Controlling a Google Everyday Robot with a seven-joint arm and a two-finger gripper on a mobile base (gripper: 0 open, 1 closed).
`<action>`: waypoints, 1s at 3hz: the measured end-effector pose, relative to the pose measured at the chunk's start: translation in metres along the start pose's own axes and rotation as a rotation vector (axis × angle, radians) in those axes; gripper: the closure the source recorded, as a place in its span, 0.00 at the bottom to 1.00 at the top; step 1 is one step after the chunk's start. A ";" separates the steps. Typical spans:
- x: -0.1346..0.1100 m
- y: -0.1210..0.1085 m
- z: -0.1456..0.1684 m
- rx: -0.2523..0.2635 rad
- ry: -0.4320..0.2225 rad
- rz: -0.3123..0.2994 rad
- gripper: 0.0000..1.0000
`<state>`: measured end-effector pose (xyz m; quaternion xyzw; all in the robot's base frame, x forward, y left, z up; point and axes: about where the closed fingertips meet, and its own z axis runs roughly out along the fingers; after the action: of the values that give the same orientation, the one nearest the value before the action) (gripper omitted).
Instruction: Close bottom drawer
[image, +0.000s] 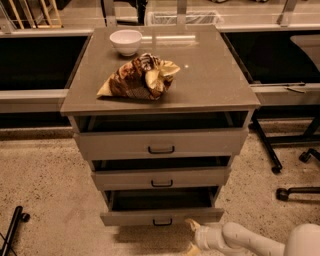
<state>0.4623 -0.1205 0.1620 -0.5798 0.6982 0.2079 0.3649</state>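
1. Grey-taupe and slim, the bottom drawer (125, 218) is the lowest of three in the cabinet in front of you. It stands pulled out, and its dark inside shows behind the flat front panel.
2. Its small dark pull handle (162, 221) sits at the middle of that panel.
3. Your gripper (191, 236) is low, near the lower edge of the view. It sits in front of the drawer and right of the handle, on a white arm (250, 243) that reaches in from the bottom right.
4. Its two fingers are spread apart and hold nothing. The upper fingertip (192, 224) lies just under the panel's lower edge, and you cannot tell whether it touches.
5. The middle drawer (161, 177) and the top drawer (160, 142) each stand ajar, with a dark gap above each front.
6. On the cabinet top (210, 75) a white bowl (125, 41) stands near the back left. A crumpled brown and yellow bag (140, 77) lies just in front of it.
7. To your right, chair casters (281, 193) rest on the speckled floor (45, 175), well apart from the cabinet.
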 end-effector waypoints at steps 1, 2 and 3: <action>-0.016 -0.025 0.017 0.007 -0.017 0.013 0.40; -0.025 -0.047 0.030 0.001 -0.018 0.017 0.64; -0.030 -0.059 0.039 0.001 -0.009 0.015 0.61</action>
<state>0.5319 -0.0869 0.1674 -0.5733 0.7010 0.2131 0.3668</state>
